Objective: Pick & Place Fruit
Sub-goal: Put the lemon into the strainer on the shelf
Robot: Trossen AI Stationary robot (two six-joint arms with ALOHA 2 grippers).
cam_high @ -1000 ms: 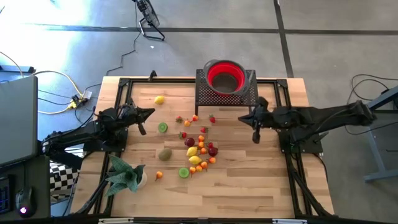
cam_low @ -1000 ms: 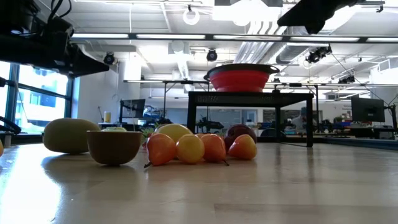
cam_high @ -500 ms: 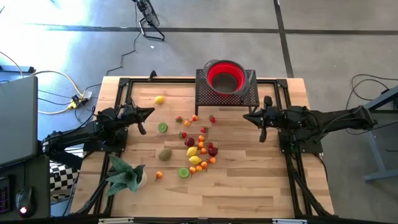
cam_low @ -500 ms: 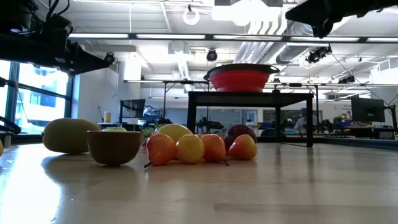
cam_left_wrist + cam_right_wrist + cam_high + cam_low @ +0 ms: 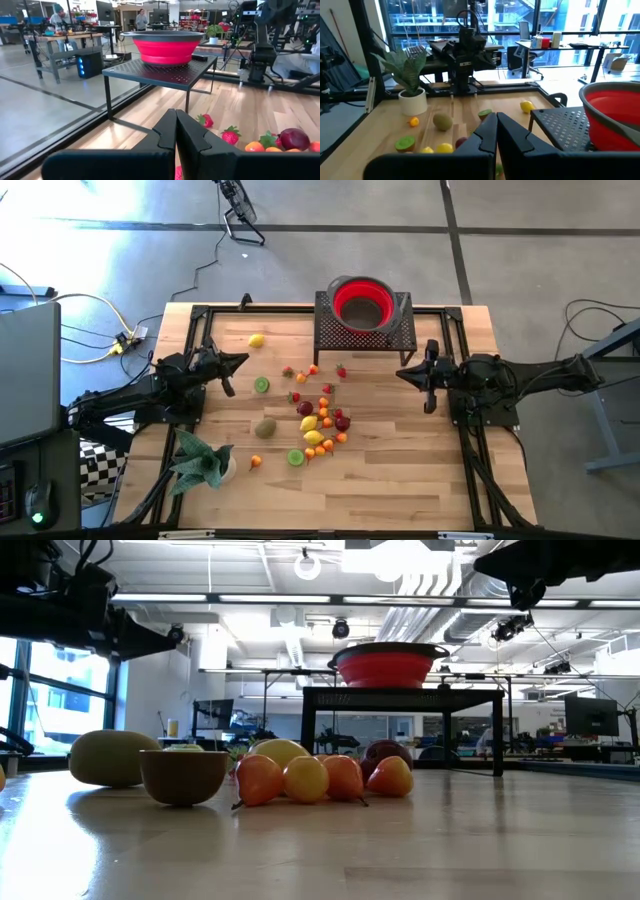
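Note:
Small toy fruit (image 5: 320,415) lies scattered on the wooden table's middle: a lemon (image 5: 257,340) at the far left, a lime half (image 5: 261,385), a kiwi (image 5: 265,427), strawberries (image 5: 230,135), little oranges and a dark plum (image 5: 294,138). A red bowl (image 5: 361,302) sits on a black mesh stand (image 5: 364,330) at the far edge. My left gripper (image 5: 243,361) is shut and empty over the table's left side, pointing level. My right gripper (image 5: 402,373) is shut and empty over the right side, pointing level toward the fruit.
A green leafy plant (image 5: 200,458) in a white pot stands at the near left corner. Black frame rails (image 5: 470,442) run along the table's sides. Bare wood lies between the fruit and my right gripper and along the near edge.
My right gripper has drawn back toward the table's right edge, levelling out as it went; it stays shut and empty. The fruit has not moved.

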